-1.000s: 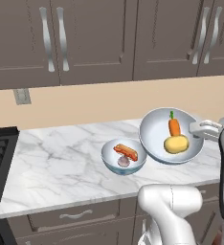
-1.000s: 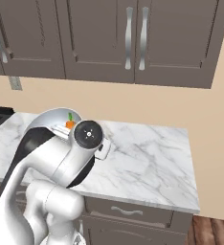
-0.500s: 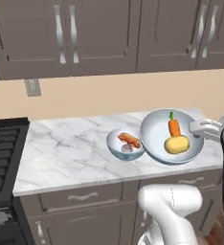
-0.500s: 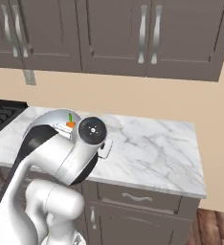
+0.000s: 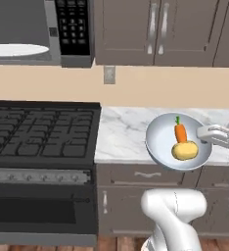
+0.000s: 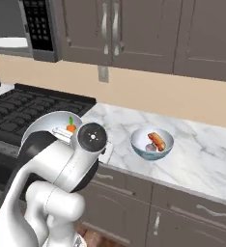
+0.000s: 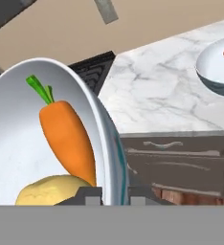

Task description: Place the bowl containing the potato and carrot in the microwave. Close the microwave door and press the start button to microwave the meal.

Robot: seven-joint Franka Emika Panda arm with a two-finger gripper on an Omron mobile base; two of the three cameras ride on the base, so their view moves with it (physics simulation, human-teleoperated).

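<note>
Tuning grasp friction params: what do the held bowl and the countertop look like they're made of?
Bowl: looks like glazed ceramic, with a smooth pale inside and a thin hard rim where the gripper pinches it; could be melamine. Countertop: looks like polished marble, white with grey veining, or a marble-look laminate.

even, soft rendered light, faint shadows, no glare; slightly coarse, pixelated edges in every view.

Microwave [image 5: 40, 32] cut off by frame's top and left edges; bowl [image 6: 45, 126] mostly hidden behind arm.
</note>
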